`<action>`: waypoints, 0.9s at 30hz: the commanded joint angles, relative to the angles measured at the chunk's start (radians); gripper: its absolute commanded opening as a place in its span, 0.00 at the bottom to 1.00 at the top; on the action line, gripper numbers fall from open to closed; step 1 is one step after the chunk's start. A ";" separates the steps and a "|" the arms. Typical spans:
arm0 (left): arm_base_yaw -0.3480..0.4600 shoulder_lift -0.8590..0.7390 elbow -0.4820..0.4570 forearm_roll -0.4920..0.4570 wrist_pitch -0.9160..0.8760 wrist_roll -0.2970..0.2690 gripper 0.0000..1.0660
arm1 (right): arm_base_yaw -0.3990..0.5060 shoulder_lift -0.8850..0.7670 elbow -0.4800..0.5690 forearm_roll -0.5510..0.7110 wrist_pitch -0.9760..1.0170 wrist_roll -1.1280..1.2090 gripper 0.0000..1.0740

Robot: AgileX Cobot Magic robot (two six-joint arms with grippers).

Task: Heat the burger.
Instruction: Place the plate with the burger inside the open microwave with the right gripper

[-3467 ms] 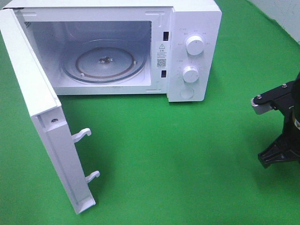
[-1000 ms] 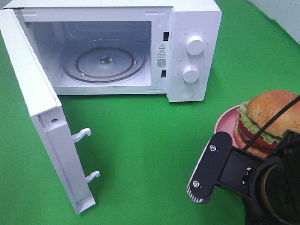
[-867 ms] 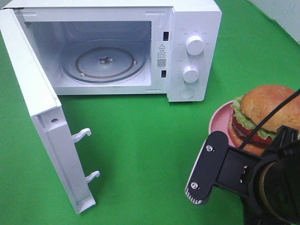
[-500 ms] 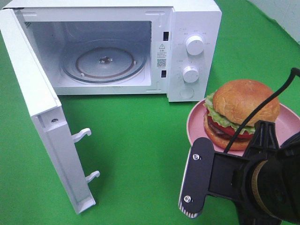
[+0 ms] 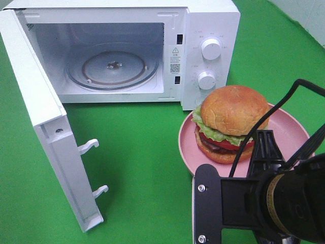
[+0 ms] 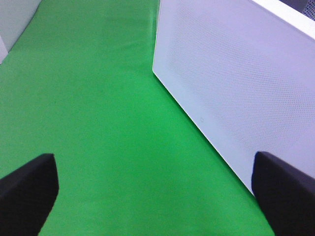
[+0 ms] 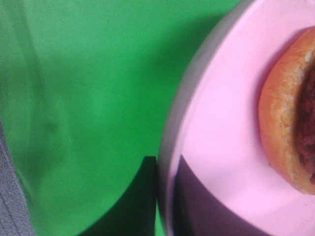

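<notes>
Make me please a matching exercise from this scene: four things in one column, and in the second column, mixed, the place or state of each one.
Things:
1. burger
2. microwave door
3. glass turntable
4. right gripper

Places or states:
A. swung wide open
B. inside the microwave, with nothing on it
C. sitting on the pink plate
D. shut on the rim of the plate

Right pairs: 1-C, 2-A, 3-B, 4-D

surface: green cloth (image 5: pixel 147 152) | far right corner: pale wall (image 5: pixel 309 11) | light: bright, even
</notes>
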State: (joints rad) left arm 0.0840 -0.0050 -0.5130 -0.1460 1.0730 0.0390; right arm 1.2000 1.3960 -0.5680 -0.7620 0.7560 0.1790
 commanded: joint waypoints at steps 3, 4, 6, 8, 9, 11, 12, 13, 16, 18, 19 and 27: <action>0.002 -0.016 -0.001 -0.001 -0.007 0.001 0.94 | 0.004 -0.010 0.000 -0.052 -0.048 -0.074 0.00; 0.002 -0.016 -0.001 -0.001 -0.007 0.001 0.94 | 0.004 -0.010 0.000 -0.052 -0.076 -0.094 0.00; 0.002 -0.016 -0.001 -0.001 -0.007 0.001 0.94 | 0.003 -0.010 0.000 -0.052 -0.104 -0.112 0.00; 0.002 -0.016 -0.001 -0.001 -0.007 0.001 0.94 | 0.001 -0.010 0.000 -0.051 -0.128 -0.120 0.00; 0.002 -0.016 -0.001 -0.001 -0.007 0.001 0.94 | 0.001 -0.010 0.000 -0.051 -0.128 -0.120 0.00; 0.002 -0.016 -0.001 -0.001 -0.007 0.001 0.94 | 0.001 -0.010 0.000 -0.051 -0.151 -0.138 0.00; 0.002 -0.016 -0.001 -0.001 -0.007 0.001 0.94 | 0.001 -0.010 0.000 -0.051 -0.173 -0.159 0.00; 0.002 -0.016 -0.001 -0.001 -0.007 0.001 0.94 | 0.001 -0.010 0.000 -0.051 -0.173 -0.159 0.00; 0.002 -0.016 -0.001 -0.001 -0.007 0.001 0.94 | -0.009 -0.010 0.000 -0.051 -0.200 -0.202 0.00; 0.002 -0.016 -0.001 -0.001 -0.007 0.001 0.94 | -0.030 -0.010 0.000 -0.046 -0.220 -0.225 0.00; 0.002 -0.016 -0.001 -0.001 -0.007 0.001 0.94 | -0.063 -0.010 0.000 -0.047 -0.239 -0.253 0.00; 0.002 -0.016 -0.001 -0.001 -0.007 0.001 0.94 | -0.160 -0.010 0.000 -0.021 -0.321 -0.426 0.00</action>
State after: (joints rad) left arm 0.0840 -0.0050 -0.5130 -0.1460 1.0730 0.0390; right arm 1.0460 1.3960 -0.5630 -0.7530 0.4700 -0.2160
